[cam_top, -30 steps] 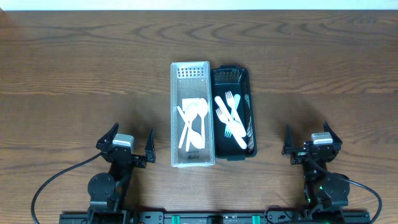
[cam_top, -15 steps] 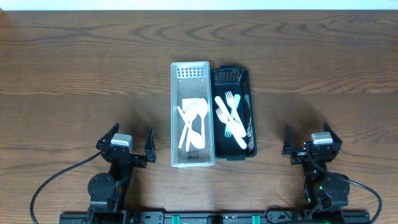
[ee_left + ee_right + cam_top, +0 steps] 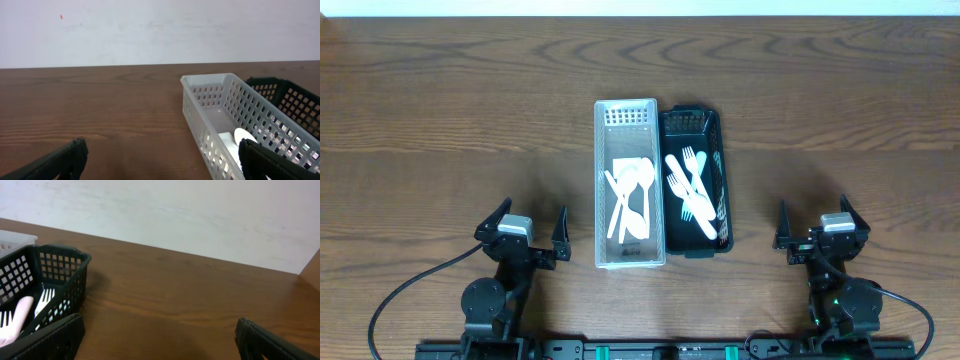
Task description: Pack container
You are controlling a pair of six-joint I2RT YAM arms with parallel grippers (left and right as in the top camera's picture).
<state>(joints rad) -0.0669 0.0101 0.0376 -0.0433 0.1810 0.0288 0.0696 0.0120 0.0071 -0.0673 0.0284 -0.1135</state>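
Two baskets: a white basket (image 3: 627, 117) and a black basket (image 3: 686, 122) are set side by side at the middle of the tabletop (image 3: 440, 120), long walls touching
Long axis: both are laid lengthwise away from the robot, so that a long side is turned toward each claw
Contents: white spoons (image 3: 633, 195) are heaped in the white basket and white forks (image 3: 690, 190) are crossed in the black one, handles roughly along the baskets
Left claw (image 3: 530, 222): spread wide with nothing held – the white basket is found ahead of it and to its right, near but apart
Right claw (image 3: 814, 222): likewise wide open and empty – the black basket is found ahead of it and to its left, rather farther off than its counterpart
Nearer arm: the white basket is judged to be best reached by the left arm, the black by the right; either reach would have to be made forward and inward
Hidden or unclear: the near ends of both baskets are cut off in the wrist views; a pale sheet under the spoons and something dark along the black basket's right wall cannot be identified; the number of pieces cannot be counted; which basket is meant as the container cannot be told
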